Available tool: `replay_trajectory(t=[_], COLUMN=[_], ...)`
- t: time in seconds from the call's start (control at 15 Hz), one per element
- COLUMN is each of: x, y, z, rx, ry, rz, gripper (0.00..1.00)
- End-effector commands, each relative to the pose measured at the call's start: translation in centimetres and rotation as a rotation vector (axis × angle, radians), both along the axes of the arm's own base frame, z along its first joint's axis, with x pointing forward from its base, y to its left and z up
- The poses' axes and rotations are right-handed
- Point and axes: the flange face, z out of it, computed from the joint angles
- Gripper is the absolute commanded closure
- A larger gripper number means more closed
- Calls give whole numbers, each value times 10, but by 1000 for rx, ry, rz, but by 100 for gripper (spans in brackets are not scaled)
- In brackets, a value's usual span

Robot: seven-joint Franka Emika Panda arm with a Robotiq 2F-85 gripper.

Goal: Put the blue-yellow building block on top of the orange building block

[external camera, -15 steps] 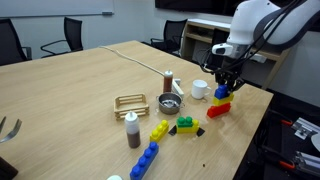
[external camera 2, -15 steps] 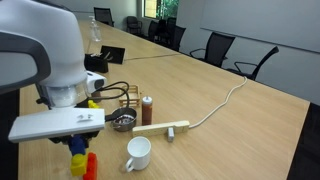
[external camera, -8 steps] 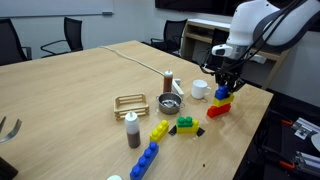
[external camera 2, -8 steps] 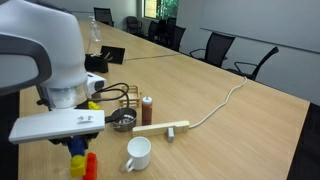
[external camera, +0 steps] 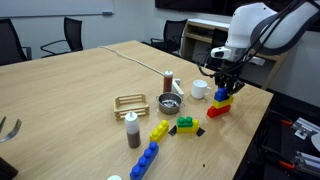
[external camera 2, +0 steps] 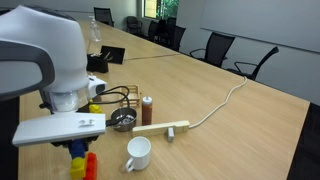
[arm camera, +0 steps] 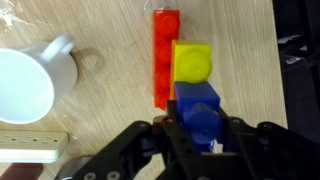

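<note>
One worry: the claw (arm camera: 198, 126) looks clamped on the blue end of the blue-yellow building block (arm camera: 196, 92), which sits offset to one side of the orange building block (arm camera: 163, 55). Let go now and the studs likely won't seat, so it could topple onto the surface (arm camera: 245, 60).

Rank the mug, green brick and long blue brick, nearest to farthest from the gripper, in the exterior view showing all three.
From the gripper:
1. Mug, just beside it.
2. Green brick, nearer the camera.
3. Long blue brick, even nearer the camera.
</note>
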Motion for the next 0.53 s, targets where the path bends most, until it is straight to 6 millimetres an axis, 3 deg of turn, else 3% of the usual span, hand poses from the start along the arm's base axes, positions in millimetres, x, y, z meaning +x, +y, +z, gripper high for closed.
replay_trajectory(t=[0.0, 0.47], x=[7, 18], y=[0, -6], z=[-2, -15], rx=[25, 29], ry=[-16, -11], rz=[9, 7], gripper=[90, 90])
